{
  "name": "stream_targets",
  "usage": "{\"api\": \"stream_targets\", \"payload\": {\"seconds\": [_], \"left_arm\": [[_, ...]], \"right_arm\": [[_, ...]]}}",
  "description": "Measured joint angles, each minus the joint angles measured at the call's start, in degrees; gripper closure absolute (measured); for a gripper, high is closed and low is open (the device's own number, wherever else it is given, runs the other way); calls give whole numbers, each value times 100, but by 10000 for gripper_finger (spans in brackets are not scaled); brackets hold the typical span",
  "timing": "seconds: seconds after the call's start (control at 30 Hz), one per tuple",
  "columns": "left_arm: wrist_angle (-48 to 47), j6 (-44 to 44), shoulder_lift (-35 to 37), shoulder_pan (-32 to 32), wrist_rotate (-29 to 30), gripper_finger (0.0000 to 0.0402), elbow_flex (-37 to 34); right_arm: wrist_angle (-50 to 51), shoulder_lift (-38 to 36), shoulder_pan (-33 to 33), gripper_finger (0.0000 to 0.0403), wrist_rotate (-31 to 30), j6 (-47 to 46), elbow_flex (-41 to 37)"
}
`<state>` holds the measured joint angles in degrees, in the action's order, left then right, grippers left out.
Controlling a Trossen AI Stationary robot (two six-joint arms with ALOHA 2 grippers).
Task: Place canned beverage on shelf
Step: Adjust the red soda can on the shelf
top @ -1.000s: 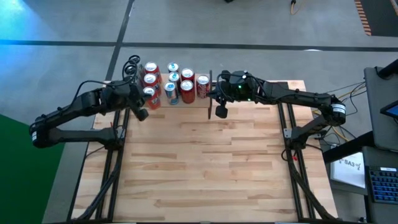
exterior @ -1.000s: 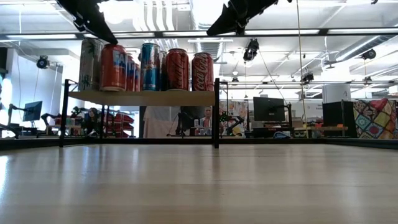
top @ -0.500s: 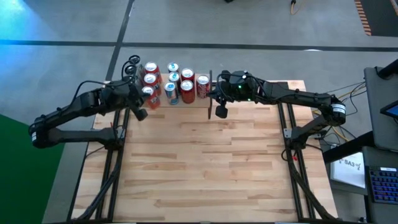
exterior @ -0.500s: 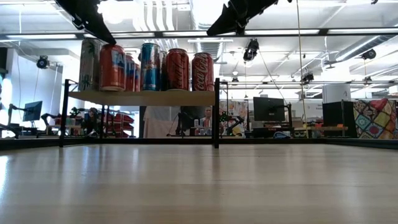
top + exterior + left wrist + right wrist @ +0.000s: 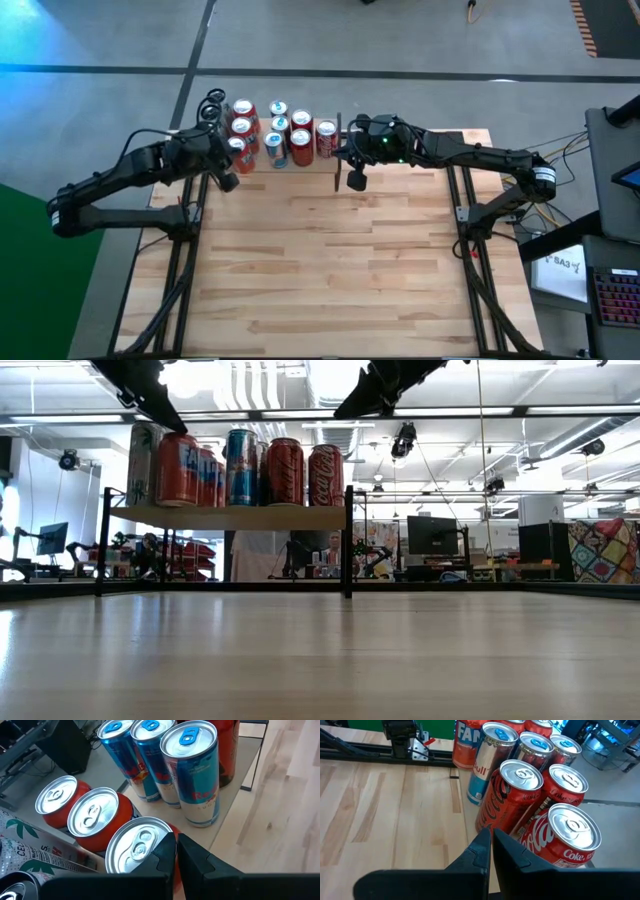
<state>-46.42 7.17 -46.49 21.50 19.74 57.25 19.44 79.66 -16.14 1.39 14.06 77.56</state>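
From my console the near stretch of the butcher-block tabletop [image 5: 330, 270] lies bare under the overhead camera, and everything I care about sits at its far edge. There the shelf [image 5: 228, 517], a small light-wood board on thin black uprights, carries a cluster of cans standing upright and close together.

My left gripper [image 5: 228, 180] hangs over the near-left corner of that cluster, its fingers [image 5: 162, 851] pressed together and holding nothing. Through the left wrist camera the fingertips sit just above the silver lid of an orange soda can [image 5: 137, 845], the one showing an orange Fanta label [image 5: 182, 468] at the shelf's front left in the low view. I cannot tell whether the tips touch the lid. Beside it stand two more orange-sided cans [image 5: 95, 817] and, further along, three slim blue-and-silver Red Bull cans [image 5: 192, 770].

My right gripper [image 5: 355, 180] sits just off the shelf's right end, above the tabletop, fingers [image 5: 481, 847] also together and empty. Its wrist camera looks past them at three red Coca-Cola cans [image 5: 517, 795] lined along that end, with a Red Bull can [image 5: 487, 762] behind.

Beyond the shelf, the low view shows a workshop with monitors [image 5: 432, 535] and benches.
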Motion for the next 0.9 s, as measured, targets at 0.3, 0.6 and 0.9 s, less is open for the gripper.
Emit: {"api": "stream_targets", "payload": {"seconds": [0.3,0.6,0.9], "left_arm": [[176,-230,27,0,53,402,190],[341,-275,-254,0,38,402,184],[163,-322,-345,0,82,402,181]], "right_arm": [[4,-2,0,394,0,4,0],[6,-2,0,394,0,-2,0],[44,-2,0,394,0,-11,0]]}}
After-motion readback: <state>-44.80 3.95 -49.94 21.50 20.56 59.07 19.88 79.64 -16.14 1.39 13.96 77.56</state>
